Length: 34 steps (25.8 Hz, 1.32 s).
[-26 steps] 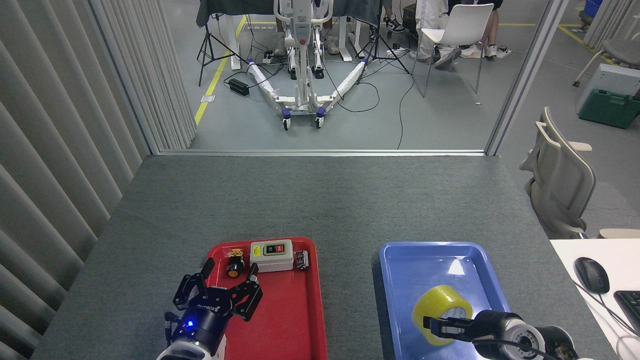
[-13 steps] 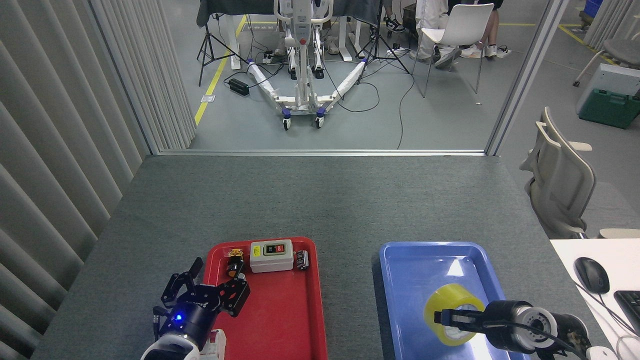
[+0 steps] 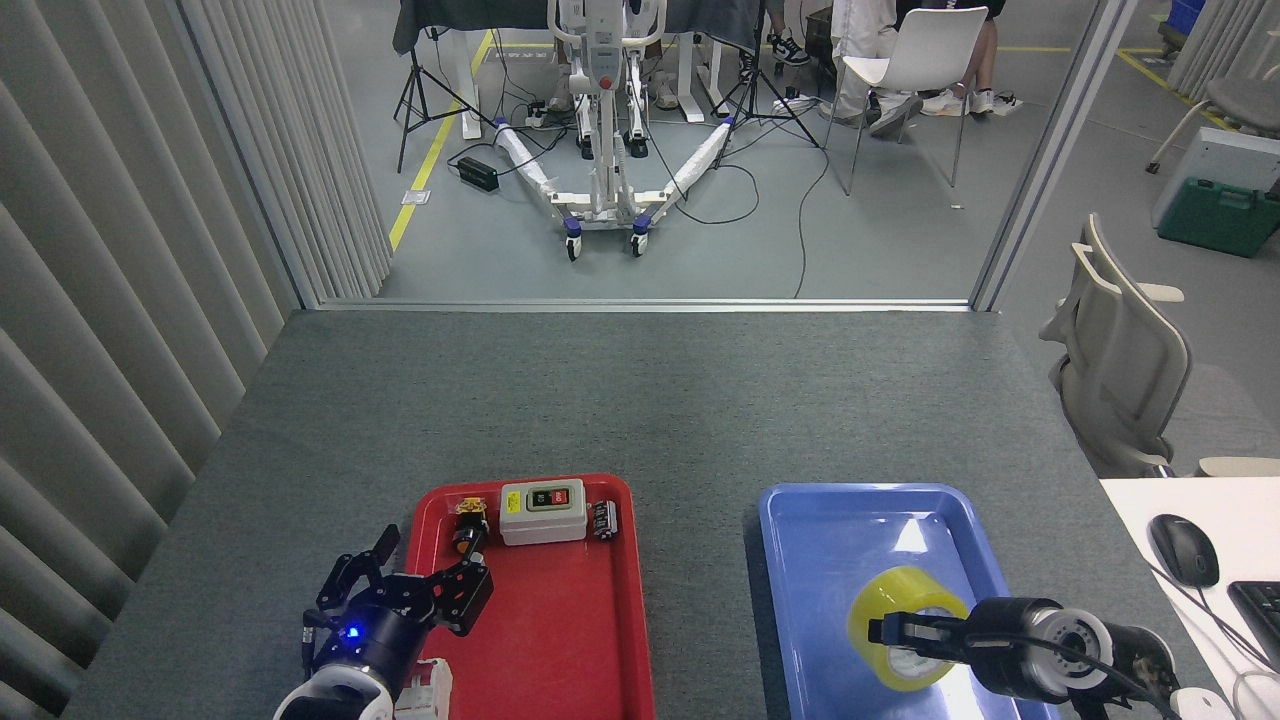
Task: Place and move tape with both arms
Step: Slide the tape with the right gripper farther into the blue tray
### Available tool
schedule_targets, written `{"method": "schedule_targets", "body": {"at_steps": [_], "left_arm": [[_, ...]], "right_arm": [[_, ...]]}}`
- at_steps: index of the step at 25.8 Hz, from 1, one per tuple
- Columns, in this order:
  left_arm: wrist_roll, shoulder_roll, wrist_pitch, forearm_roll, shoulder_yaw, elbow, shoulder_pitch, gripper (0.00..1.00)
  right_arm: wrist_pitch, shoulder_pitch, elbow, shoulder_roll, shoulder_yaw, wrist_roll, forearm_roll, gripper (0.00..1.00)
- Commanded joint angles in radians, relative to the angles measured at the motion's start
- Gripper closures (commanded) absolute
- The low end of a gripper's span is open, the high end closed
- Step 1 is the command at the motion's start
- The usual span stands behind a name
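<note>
Blue tray (image 3: 800,520) lower right of frame, red tray (image 3: 590,650) lower centre. Tape (image 3: 893,600) in blue tray, near end. R gripper (image 3: 900,633) clenched on tape rim. L gripper (image 3: 400,590) lower left, fingers spread, empty.

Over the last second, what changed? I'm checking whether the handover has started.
The left gripper drew back toward the robot and a little leftward, still at the left edge of the red tray, fingers spread, holding nothing. The right gripper carried the tape a little to the right over the blue tray, keeping it between its fingers. The switch box and small parts on the red tray did not move.
</note>
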State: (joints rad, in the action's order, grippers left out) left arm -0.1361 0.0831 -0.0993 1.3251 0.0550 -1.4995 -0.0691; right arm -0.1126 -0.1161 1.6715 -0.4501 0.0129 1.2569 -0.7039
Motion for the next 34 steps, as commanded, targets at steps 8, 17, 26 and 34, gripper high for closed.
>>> {"method": "schedule_targets", "body": {"at_steps": [8, 17, 26, 34], "left_arm": [[-0.002, -0.005, 0.023, -0.001, -0.012, 0.03, -0.003, 0.0], [-0.002, -0.01, 0.023, -0.001, -0.011, 0.031, -0.008, 0.0], [-0.002, -0.01, 0.023, -0.001, -0.011, 0.031, -0.011, 0.0], [-0.002, -0.013, 0.024, -0.001, -0.012, 0.064, -0.012, 0.0]], "right_arm": [[0.001, 0.003, -0.035, -0.004, 0.001, -0.02, -0.014, 0.66], [0.007, 0.022, -0.035, -0.004, 0.001, -0.051, -0.017, 0.02], [0.008, 0.038, -0.035, -0.007, -0.001, -0.082, -0.017, 0.01], [0.057, 0.087, -0.019, -0.01, -0.011, -0.186, -0.019, 0.01]]}}
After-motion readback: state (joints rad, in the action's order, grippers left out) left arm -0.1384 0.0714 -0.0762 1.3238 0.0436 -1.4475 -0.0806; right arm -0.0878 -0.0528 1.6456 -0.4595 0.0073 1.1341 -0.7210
